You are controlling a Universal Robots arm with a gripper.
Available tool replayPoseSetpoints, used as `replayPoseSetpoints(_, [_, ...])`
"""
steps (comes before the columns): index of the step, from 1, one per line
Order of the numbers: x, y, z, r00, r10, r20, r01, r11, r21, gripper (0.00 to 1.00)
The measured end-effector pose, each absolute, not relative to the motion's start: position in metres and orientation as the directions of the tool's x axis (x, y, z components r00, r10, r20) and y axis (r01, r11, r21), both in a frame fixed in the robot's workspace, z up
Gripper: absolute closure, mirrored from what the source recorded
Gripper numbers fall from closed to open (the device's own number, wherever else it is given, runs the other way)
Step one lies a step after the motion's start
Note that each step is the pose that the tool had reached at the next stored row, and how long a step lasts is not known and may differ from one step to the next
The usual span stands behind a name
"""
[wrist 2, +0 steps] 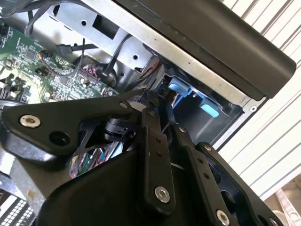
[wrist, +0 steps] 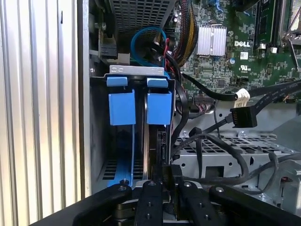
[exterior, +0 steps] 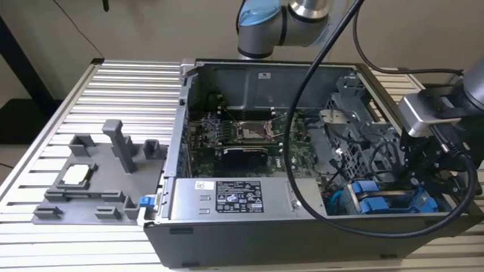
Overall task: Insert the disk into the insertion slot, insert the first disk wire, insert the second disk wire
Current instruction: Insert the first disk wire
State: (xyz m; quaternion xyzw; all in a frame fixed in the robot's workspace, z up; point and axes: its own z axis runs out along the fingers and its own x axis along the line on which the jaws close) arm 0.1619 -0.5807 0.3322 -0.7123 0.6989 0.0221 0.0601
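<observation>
The disk (wrist: pixel 153 141) stands on edge in the insertion slot (wrist: pixel 99 141), the dark drive bay at the case's corner. Its blue carrier tab (wrist: pixel 159 107) sits beside a second blue carrier (wrist: pixel 121 107). My gripper (wrist: pixel 165 172) is at the disk's near end, with its fingers closed on a wire's plug. In the exterior view the gripper (exterior: pixel 420 187) reaches into the case at that view's right, over the blue carriers (exterior: pixel 378 203). A black flat wire connector (wrist: pixel 242 116) and a white-tipped one (wrist: pixel 242 96) hang loose beside the bay. In the second wrist view the gripper (wrist 2: pixel 162 107) points at the blue tabs (wrist 2: pixel 181 87).
Black cables (wrist: pixel 225 150) loop over a perforated metal cage (wrist: pixel 225 155) next to the bay. The motherboard (exterior: pixel 242 136) and the grey labelled power-supply box (exterior: pixel 234 198) fill the case. A grey fixture tray (exterior: pixel 90 181) sits on the ribbed table at the exterior view's left.
</observation>
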Motion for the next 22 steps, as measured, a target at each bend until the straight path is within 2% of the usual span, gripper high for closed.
replayPoseSetpoints(4, [0.162,-0.581,0.331,0.022,-0.993,-0.117,-0.998,-0.016,-0.055,0.80])
replayPoseSetpoints(5, [0.162,-0.581,0.332,0.022,-0.993,-0.116,-0.998,-0.016,-0.055,0.73])
replayPoseSetpoints(22, [0.162,-0.580,0.385,0.022,-0.993,-0.117,-0.998,-0.016,-0.055,0.73])
